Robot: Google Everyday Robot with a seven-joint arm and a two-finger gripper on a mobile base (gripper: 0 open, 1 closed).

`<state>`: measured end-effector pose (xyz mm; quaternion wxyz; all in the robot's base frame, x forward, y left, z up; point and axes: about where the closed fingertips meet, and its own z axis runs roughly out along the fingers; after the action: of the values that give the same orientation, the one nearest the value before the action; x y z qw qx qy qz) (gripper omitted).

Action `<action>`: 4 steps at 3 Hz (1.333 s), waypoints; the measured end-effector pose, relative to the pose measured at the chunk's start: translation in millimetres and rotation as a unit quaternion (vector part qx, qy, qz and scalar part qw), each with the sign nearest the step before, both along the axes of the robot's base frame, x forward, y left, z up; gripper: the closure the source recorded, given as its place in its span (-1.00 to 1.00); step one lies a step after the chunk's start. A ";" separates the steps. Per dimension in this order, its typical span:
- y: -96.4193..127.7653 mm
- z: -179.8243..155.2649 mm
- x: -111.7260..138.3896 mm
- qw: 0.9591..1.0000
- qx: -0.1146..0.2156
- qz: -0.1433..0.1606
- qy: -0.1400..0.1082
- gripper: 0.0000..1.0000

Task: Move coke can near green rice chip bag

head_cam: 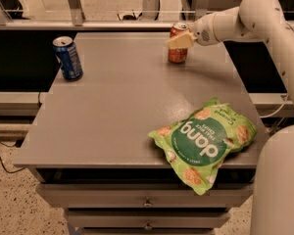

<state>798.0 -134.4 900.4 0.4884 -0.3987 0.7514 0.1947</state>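
Observation:
The coke can (178, 54) is red-orange with a silver top and stands upright at the far right of the grey table (117, 111). My gripper (179, 39) is at the can's upper part, closing on it, with one cream finger (180, 40) across its front. The arm reaches in from the right. The green rice chip bag (203, 140) lies flat at the table's near right corner, partly over the front edge. It is well apart from the can.
A blue can (67, 58) stands upright at the table's far left edge. Drawers (147, 199) sit under the tabletop. The robot's white body (279, 180) fills the lower right. A rail and shelving run behind the table.

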 end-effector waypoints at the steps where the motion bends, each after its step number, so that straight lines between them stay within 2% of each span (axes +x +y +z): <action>1: 22.8 8.0 -45.6 0.997 0.006 0.073 0.013 0.89; 2: 29.1 11.1 -85.1 0.991 0.008 0.129 0.024 1.00; 3: 27.7 16.0 -125.8 0.985 0.022 0.168 0.028 1.00; 4: 20.8 18.6 -163.0 0.981 0.037 0.190 0.023 1.00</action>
<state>635.0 -113.6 919.0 0.4400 -0.5108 0.6653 0.3206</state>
